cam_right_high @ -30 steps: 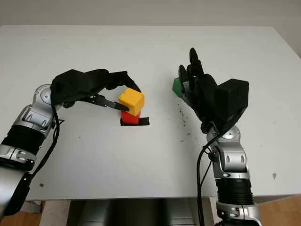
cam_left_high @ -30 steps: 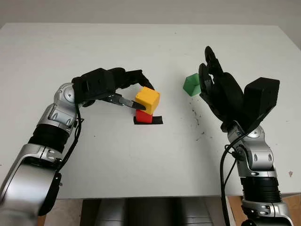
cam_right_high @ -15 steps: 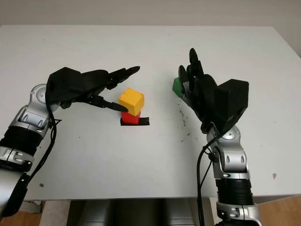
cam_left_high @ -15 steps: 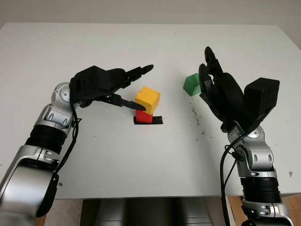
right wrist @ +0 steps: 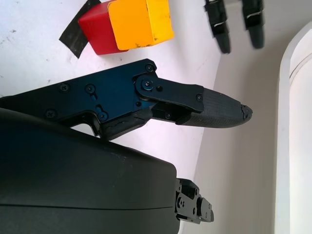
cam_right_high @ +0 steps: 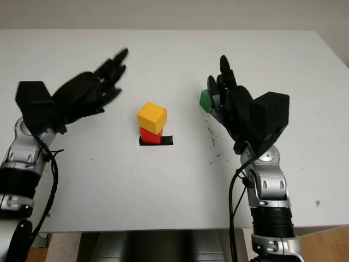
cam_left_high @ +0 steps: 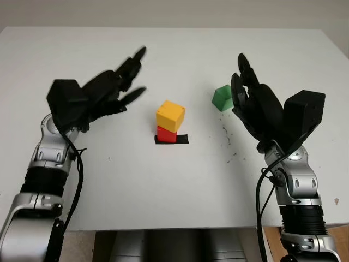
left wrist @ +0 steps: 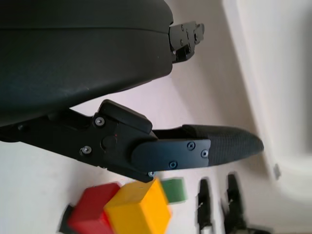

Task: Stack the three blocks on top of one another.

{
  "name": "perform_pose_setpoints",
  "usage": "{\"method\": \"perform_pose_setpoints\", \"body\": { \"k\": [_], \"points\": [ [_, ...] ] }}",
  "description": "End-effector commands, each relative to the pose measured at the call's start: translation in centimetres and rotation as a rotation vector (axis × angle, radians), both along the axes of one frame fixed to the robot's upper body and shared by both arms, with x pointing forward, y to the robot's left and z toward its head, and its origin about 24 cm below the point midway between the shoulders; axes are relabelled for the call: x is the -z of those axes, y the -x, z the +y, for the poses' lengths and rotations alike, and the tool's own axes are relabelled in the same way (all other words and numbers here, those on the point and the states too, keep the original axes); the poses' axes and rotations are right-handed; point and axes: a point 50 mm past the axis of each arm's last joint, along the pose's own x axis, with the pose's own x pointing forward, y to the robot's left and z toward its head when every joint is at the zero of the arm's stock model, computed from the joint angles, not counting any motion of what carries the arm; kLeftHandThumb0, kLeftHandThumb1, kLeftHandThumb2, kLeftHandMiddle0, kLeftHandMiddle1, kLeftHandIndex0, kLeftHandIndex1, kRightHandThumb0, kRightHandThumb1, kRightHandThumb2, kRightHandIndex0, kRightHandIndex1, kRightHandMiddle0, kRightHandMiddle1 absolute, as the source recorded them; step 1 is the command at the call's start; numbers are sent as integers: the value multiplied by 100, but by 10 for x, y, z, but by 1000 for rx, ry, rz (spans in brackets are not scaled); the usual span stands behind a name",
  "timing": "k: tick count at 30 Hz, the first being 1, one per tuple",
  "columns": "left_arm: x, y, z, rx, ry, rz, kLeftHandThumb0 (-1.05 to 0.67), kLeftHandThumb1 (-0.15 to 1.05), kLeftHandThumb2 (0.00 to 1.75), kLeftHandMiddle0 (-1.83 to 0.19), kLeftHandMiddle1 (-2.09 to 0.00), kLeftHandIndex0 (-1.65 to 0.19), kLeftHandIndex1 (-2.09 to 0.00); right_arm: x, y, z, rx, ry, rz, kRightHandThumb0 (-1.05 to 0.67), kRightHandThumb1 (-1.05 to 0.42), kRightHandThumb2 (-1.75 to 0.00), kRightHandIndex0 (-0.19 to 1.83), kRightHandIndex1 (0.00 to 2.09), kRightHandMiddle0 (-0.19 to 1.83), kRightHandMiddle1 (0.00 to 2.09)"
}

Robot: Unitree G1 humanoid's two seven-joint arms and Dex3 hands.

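At the left of the head view our left robot hand (cam_left_high: 106, 93) hovers above the bench (cam_left_high: 174, 185), open and holding nothing, well apart from the blocks. At the centre the yellow block (cam_left_high: 170, 115) sits on the red block (cam_left_high: 167, 134), turned a little askew on it, and the red block stands on a strip of black tape (cam_left_high: 182, 140). So we judge two of the three blocks stacked and the last one not yet begun.

Toward the upper right the green block (cam_left_high: 221, 98) lies on the bench, just beside our right robot hand (cam_left_high: 256, 112), which is open and empty. Next we need that hand to close around the green block and lift it onto the yellow top without nudging the skewed stack.

The green block's right side is hidden behind the fingers (cam_left_high: 238, 87), so we cannot tell whether they touch it.
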Motion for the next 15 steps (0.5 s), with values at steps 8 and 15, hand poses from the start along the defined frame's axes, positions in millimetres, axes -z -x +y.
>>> {"method": "perform_pose_setpoints", "body": {
  "k": [8, 15],
  "points": [
    [19, 21, 28, -137, 72, 49, -81, 105, 62, 19, 0, 19, 0, -35, -15, -20, -34, 116, -68, -76, -105, -63, -19, 0, -19, 0],
    [45, 31, 42, -216, 137, 100, -76, 105, 60, 19, 0, 19, 0, -74, -35, -40, -31, 372, -137, -75, -105, -22, -3, 8, -2, 10]
  ]
}}
